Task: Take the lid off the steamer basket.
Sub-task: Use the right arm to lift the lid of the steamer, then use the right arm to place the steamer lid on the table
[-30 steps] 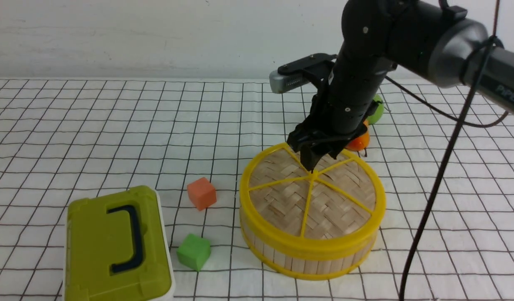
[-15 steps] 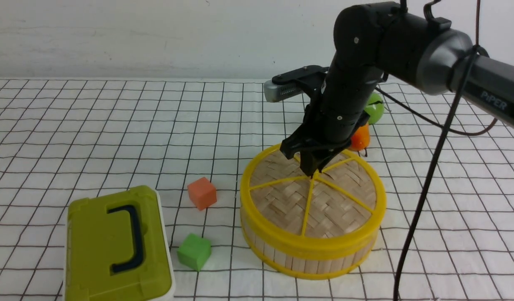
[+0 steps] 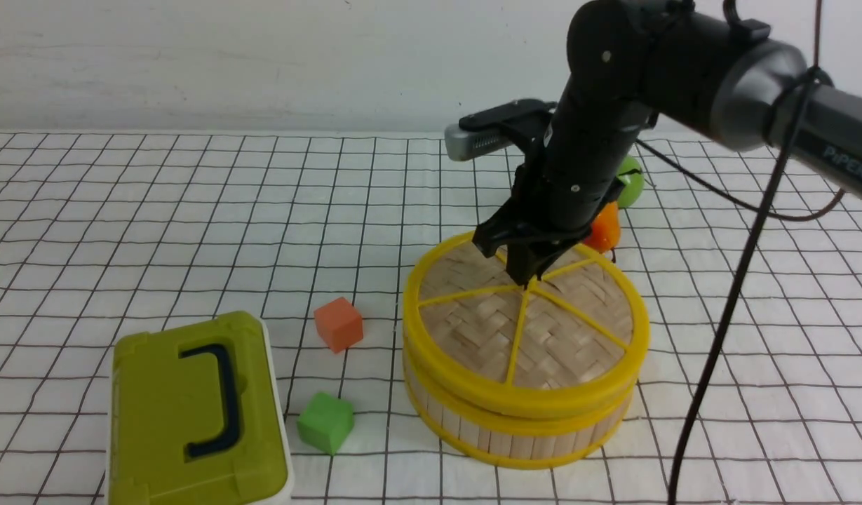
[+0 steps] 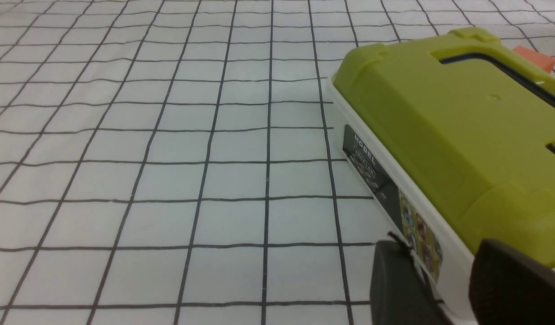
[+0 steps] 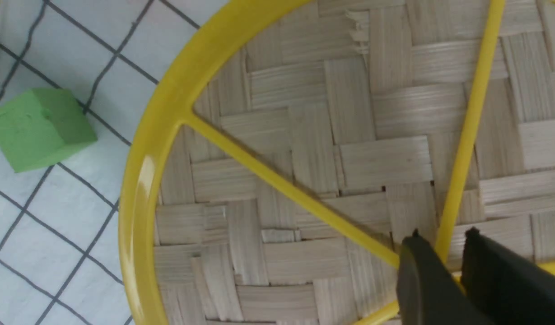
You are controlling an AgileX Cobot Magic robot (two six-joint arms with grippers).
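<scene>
The lid [image 3: 473,330], a woven tan bamboo disc with a yellow rim and yellow spokes, hangs just above the steamer basket [image 3: 522,438], with a thin gap between their yellow rims. My right gripper [image 3: 527,280] points down at the lid's centre and is shut on the central hub. In the right wrist view its two dark fingers [image 5: 422,271] pinch the hub where the spokes meet on the lid [image 5: 304,171]. My left gripper [image 4: 440,289] is out of the front view; in the left wrist view its fingers stand apart, holding nothing.
An olive-green box [image 3: 192,410] with a dark handle sits at the front left, close to my left gripper [image 4: 440,135]. An orange cube [image 3: 338,324] and a green cube [image 3: 325,422] lie left of the basket. Orange and green fruit [image 3: 606,231] lie behind it.
The right gripper has risen slightly with the lid; the lid's rim has come off the basket's top rim, and a gap shows between them. The left arm has not moved.
</scene>
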